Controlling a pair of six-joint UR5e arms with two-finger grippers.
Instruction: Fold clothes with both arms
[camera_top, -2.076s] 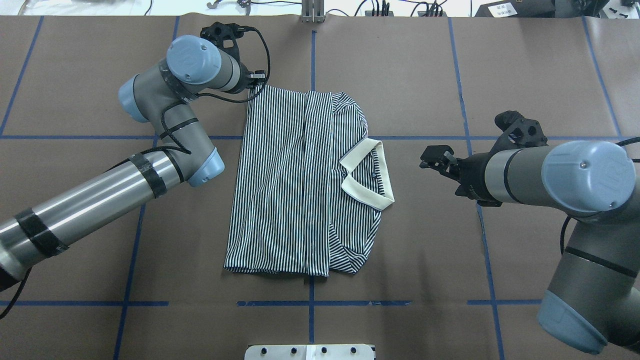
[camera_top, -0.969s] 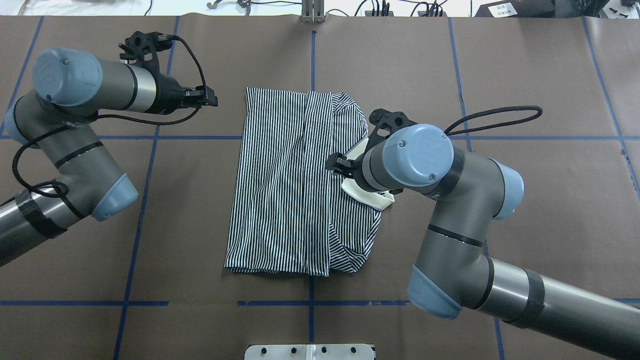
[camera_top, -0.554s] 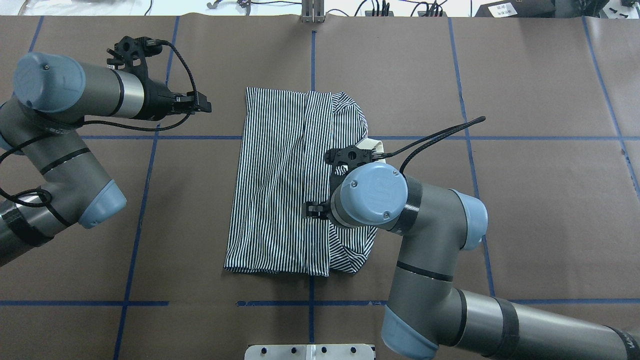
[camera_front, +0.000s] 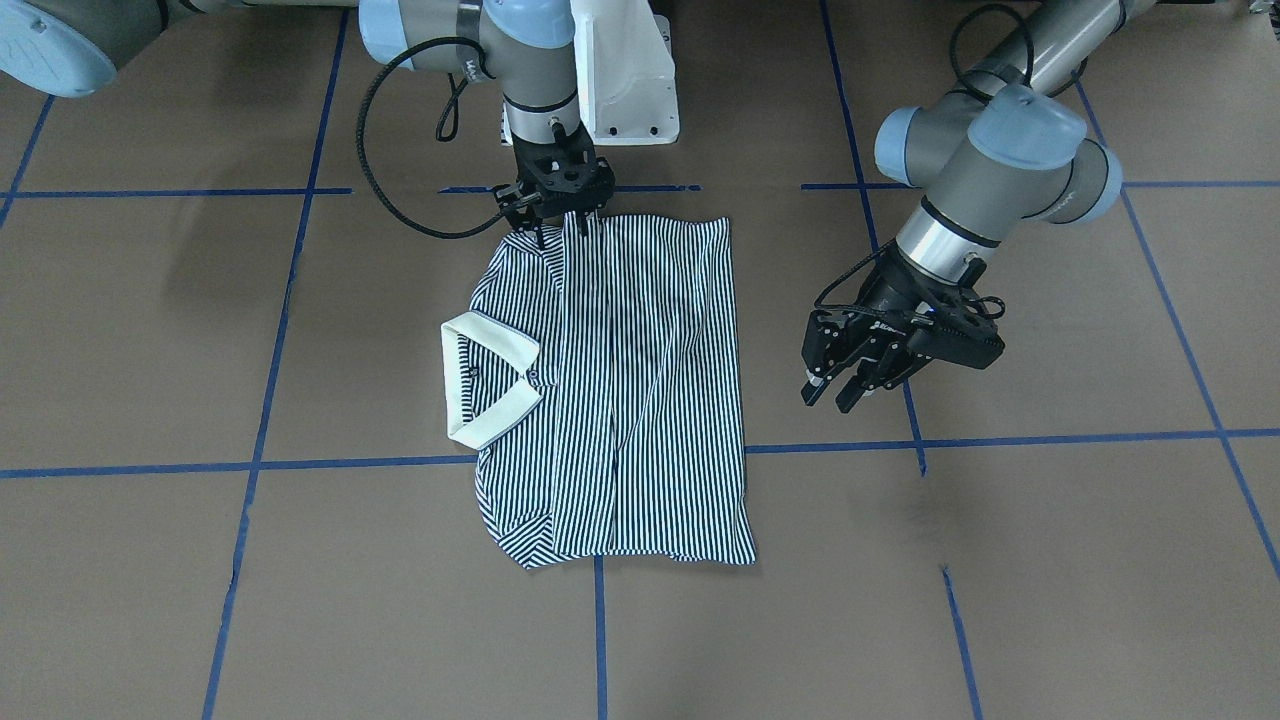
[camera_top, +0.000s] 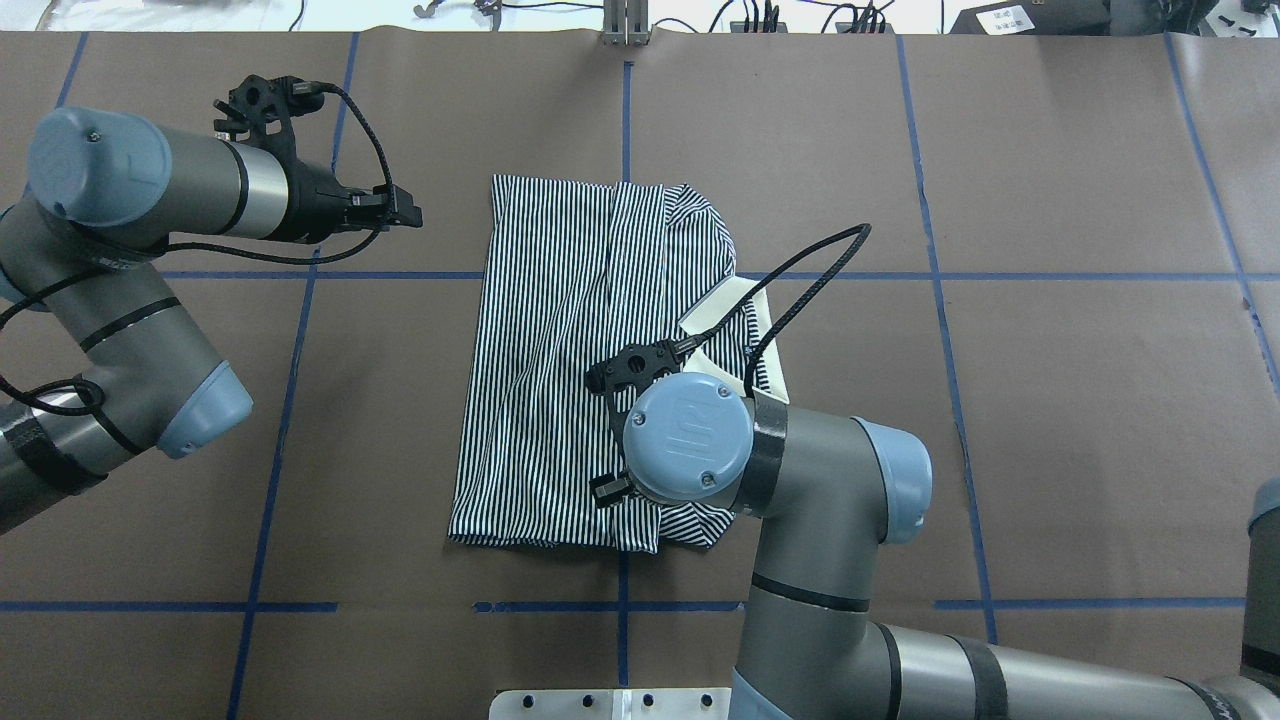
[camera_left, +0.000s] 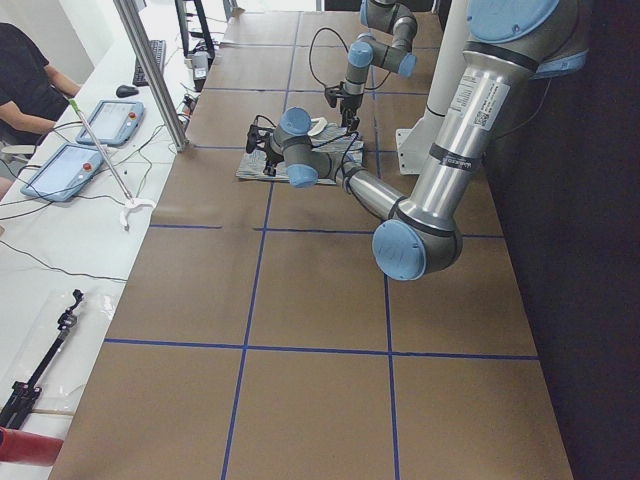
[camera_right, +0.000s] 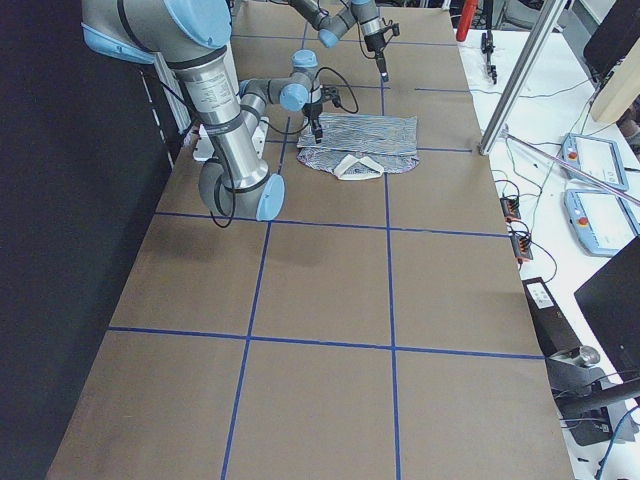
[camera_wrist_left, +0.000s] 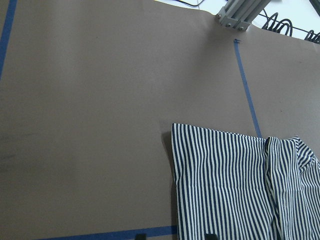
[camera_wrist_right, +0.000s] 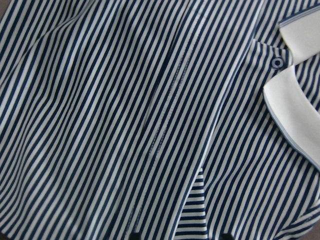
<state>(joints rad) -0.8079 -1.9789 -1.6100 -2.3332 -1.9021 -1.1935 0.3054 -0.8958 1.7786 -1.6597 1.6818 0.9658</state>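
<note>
Overhead, its own wrist hides the right pincer (camera_front: 552, 225) from us. Facing it, we see it spread above the shirt (camera_front: 640, 380) edge. The left pincer (camera_front: 828, 398) gapes beside the shirt.

The polo shirt (camera_front: 620, 400) is seen folded flat. The right gripper (camera_front: 553, 220) hovers above its edge nearest the robot, while the left gripper (camera_front: 828, 396) is held spread, well apart from it.
</note>
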